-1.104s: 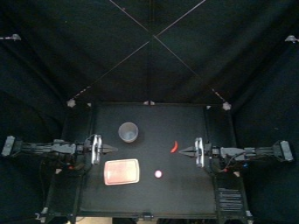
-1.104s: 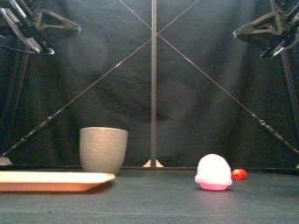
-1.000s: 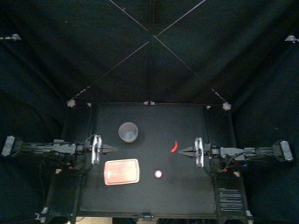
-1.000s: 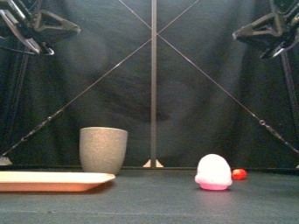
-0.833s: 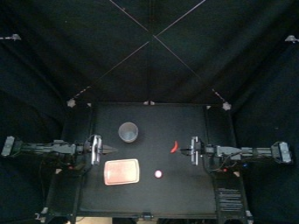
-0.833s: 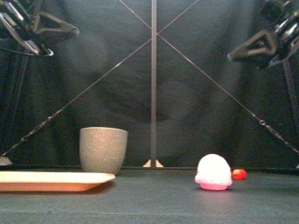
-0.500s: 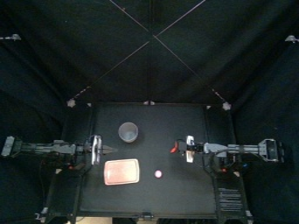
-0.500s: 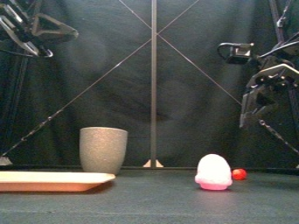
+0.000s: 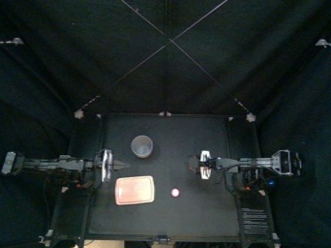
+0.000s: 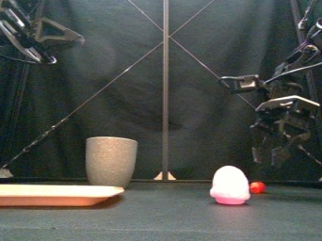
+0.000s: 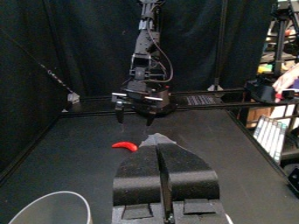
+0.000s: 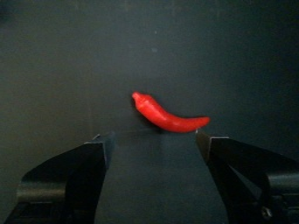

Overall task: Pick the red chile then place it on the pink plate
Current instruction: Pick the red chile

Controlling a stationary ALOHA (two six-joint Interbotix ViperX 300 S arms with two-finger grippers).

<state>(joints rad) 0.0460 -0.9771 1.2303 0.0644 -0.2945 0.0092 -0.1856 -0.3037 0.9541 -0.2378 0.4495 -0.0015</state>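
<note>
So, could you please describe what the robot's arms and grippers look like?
Both arms are slim, black, jointed links. The left gripper has two grey, wedge-shaped jaws tapering to a point. The right gripper has two dark, blade-like jaws under a pale silver cross-plate, with thin black cable along the arm above.

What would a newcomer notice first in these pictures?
The right gripper hangs open just above the red chile on the right side of the table. On the left, the pink plate lies near the front with a tall grey cup behind it. A small white and pink toy stands right of the plate. The left gripper rests shut at the table's left edge.
</note>
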